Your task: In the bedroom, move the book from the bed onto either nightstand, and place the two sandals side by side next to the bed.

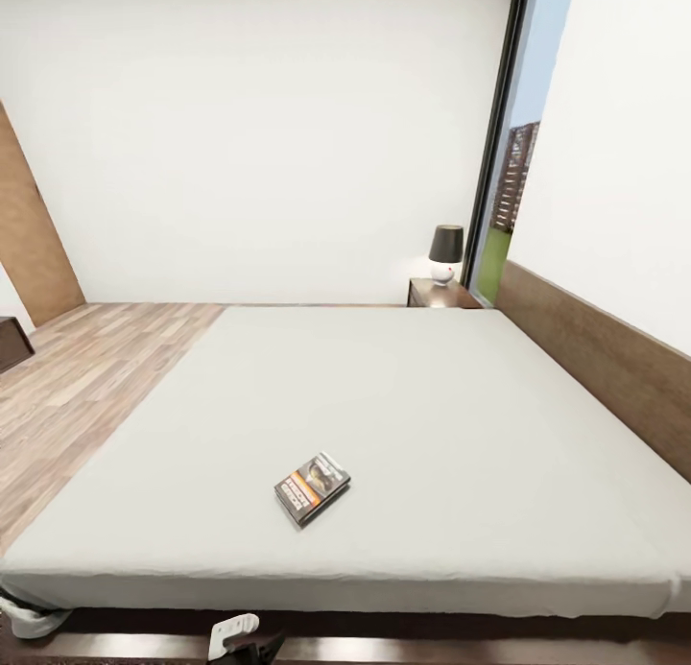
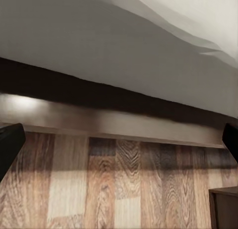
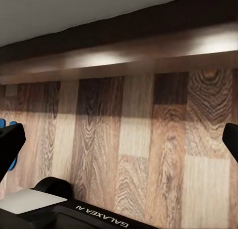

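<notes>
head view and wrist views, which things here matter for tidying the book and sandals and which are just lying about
Part of the job:
- small dark paperback book with orange band
- large bed with pale grey mattress
- small reddish-brown wooden nightstand
- bright blue sandal, just a sliver showing

Just there:
- white table lamp with dark shade
- wood-plank floor
- tall dark-framed window

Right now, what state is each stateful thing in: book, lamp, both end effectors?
book: closed, lying flat on the bed
lamp: upright on the nightstand, lit
left end effector: open, empty
right end effector: open, empty
</notes>
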{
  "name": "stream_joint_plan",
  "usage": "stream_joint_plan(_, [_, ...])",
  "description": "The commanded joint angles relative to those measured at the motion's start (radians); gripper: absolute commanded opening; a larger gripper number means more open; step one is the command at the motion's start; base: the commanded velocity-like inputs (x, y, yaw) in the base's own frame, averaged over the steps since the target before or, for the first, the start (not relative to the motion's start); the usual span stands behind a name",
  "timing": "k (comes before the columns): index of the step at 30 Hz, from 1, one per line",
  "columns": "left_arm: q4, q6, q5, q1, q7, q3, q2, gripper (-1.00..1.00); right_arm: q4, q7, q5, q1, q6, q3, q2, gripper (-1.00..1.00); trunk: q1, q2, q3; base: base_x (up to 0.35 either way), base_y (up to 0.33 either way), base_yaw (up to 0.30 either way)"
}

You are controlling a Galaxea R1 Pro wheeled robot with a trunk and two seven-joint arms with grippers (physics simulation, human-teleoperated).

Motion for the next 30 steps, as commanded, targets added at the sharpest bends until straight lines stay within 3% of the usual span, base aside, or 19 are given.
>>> stream_joint_plan(1, [0.002,-0.001,-0.002,-0.001,-0.005,0.008,0.000,1.00,0.002,0.002,-0.005,-0.001,-0.005,0.006,-0.001,1.00,0.000,0.000,-0.001,0.005,-0.006,0.017])
stream_joint_plan(14, [0.002,-0.001,-0.003,-0.001,-0.006,0.007,0.000,1.00,0.001,0.003,-0.005,-0.001,-0.004,0.004,-0.001,1.00,0.000,0.000,-0.001,0.001,-0.001,0.002])
stream_joint_plan(30, [0.002,-0.001,-0.002,-0.001,-0.006,0.008,0.000,1.00,0.001,0.004,-0.006,-0.001,-0.002,0.004,-0.001,1.00,-0.061,0.112,0.049,0.000,0.000,0.000])
